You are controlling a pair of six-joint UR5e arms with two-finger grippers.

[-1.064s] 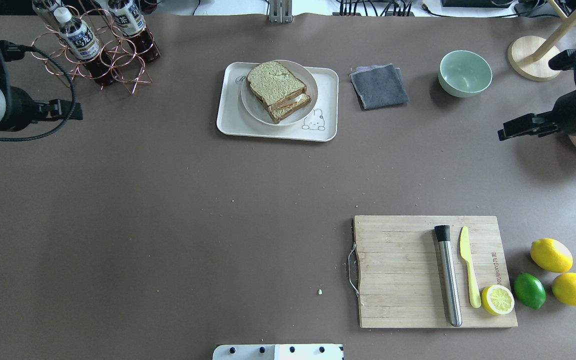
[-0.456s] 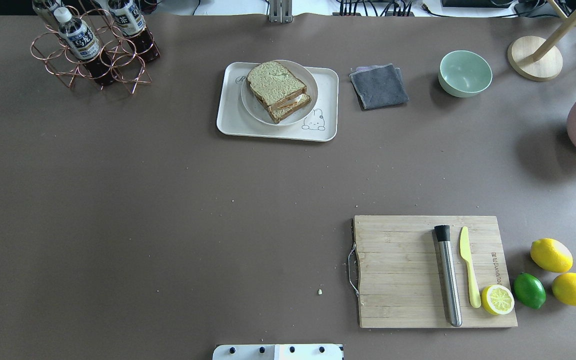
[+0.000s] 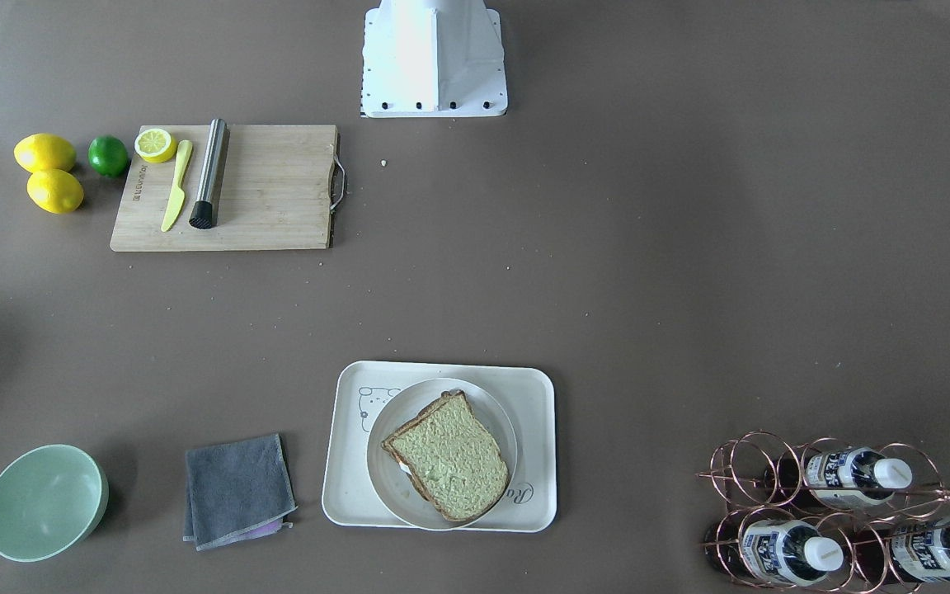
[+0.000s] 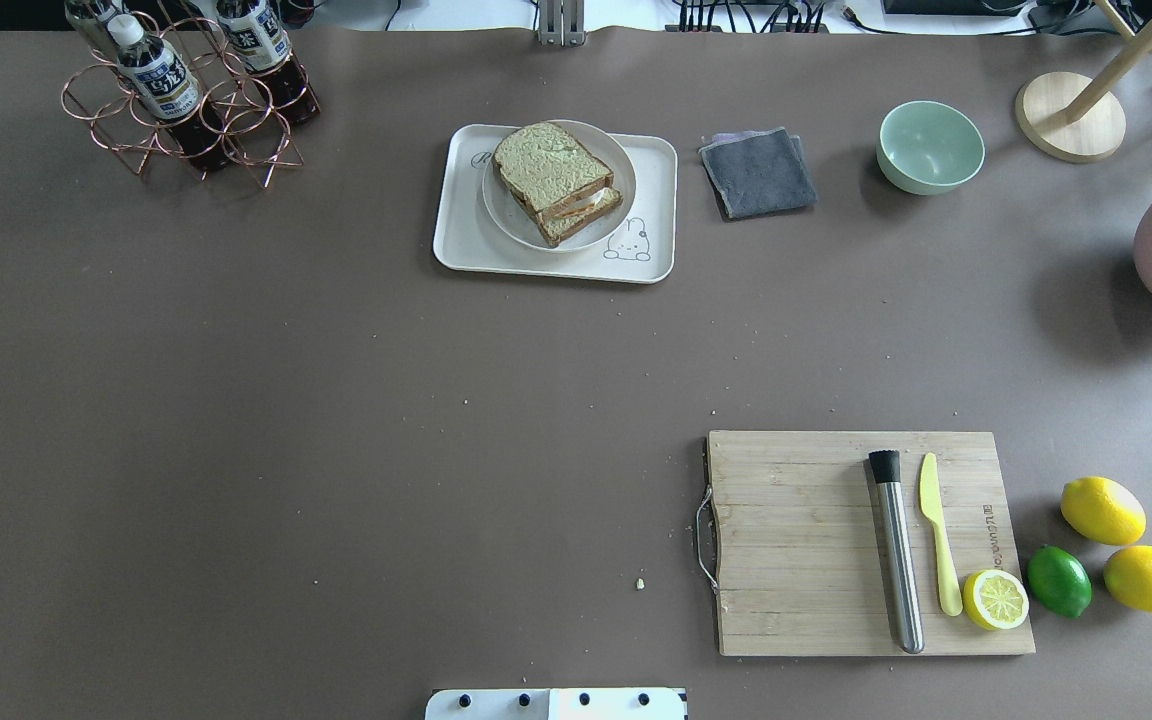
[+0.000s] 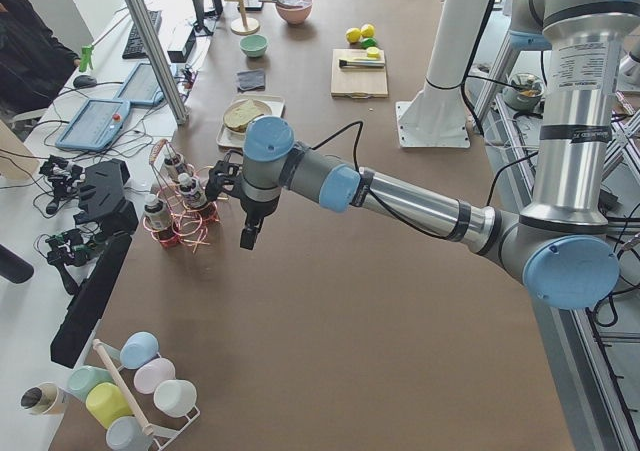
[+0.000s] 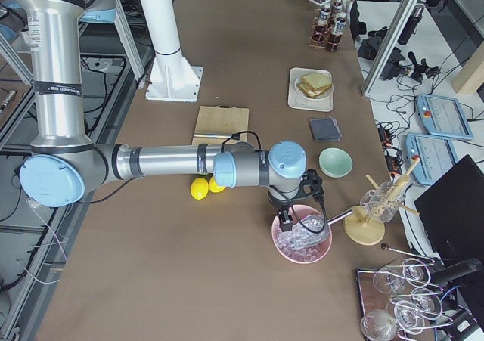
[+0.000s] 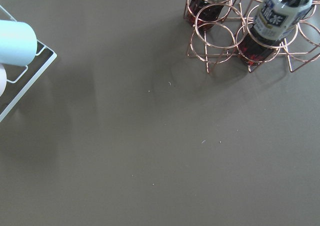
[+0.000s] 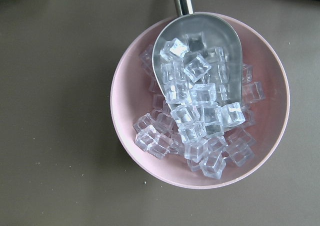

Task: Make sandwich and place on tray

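Both grippers were hard to read. The left gripper (image 5: 248, 236) showed only in the left side view, hanging over the brown tabletop (image 4: 336, 400) near the copper wire bottle rack (image 5: 180, 216). The right gripper (image 6: 287, 221) showed only in the right side view, above the pink bowl of clear ice cubes (image 6: 301, 259). Neither pair of fingers held anything.

The sandwich (image 4: 551, 165) of square, brown-crusted, greenish-tan bread lay on a round white plate (image 4: 508, 222). The plate sat on the flat cream-white rectangular tray (image 4: 456, 245), at 12 o'clock from the tabletop's centre in the overhead view, between the rack and a folded grey cloth (image 4: 758, 172). Two slices could be counted. The lower one stuck out toward 5 o'clock, and only a white sliver of fried egg (image 4: 593, 199) showed between them, its yolk hard to make out. In the front-facing view the top slice covered nearly everything beneath. The tray's long axis ran 9 to 3 o'clock and the sandwich's about 10 to 4.

One wooden cutting board (image 4: 796, 540) carried one steel rod with a black tip (image 4: 898, 560), one yellow plastic knife (image 4: 936, 540) and one lemon half (image 4: 996, 599). Beside it lay two whole lemons (image 4: 1102, 510) and one green lime (image 4: 1058, 581). One pale green bowl (image 4: 911, 180) stood past the cloth. The rack held three bottles (image 3: 780, 554), cut off at the frame edge.
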